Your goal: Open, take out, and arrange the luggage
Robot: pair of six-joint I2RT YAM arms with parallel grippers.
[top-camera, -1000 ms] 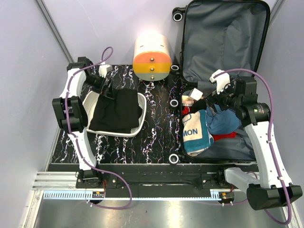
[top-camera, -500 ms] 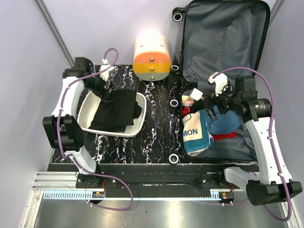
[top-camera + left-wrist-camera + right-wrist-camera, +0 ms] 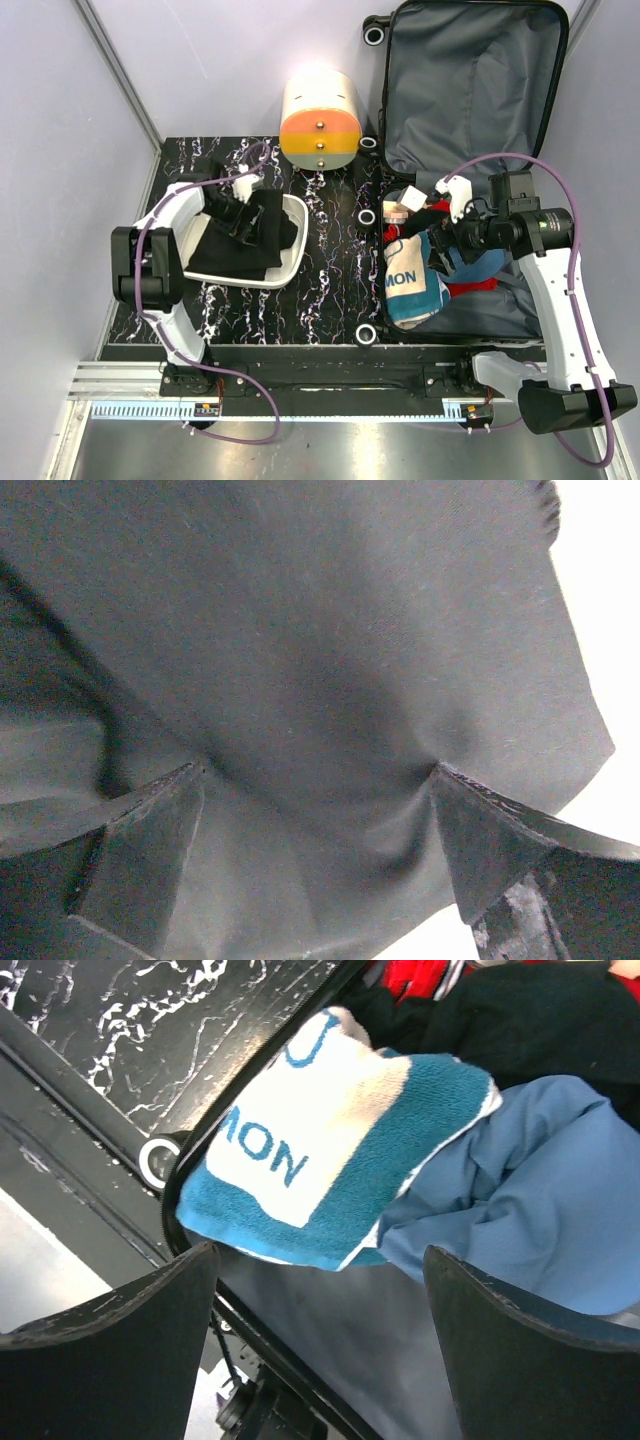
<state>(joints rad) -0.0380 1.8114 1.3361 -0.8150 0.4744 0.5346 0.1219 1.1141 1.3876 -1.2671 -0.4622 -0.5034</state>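
The black, white-veined table (image 3: 330,270) sits between pale lilac walls, and the luggage (image 3: 470,90) takes up its right side. It lies open, its long axis running away from us. The grey-lined lid is thrown back at the far end, and the near half is packed with clothes.

The right gripper (image 3: 432,235) hangs just above that near half with its jaws spread wide and nothing between them. In the wrist view a teal-and-white towel (image 3: 300,1160) and a blue garment (image 3: 540,1220) lie directly beneath it. The towel runs along the case's left wall, roughly in line with the case itself.

We judge the right arm far better placed for the next pick. It needs only to drop and close, probably across the towel's short side.

The left gripper (image 3: 315,780) is well apart, across the table over the white tray (image 3: 297,245). Its jaws are spread, and both tips press into a black garment (image 3: 320,630) without clamping it.
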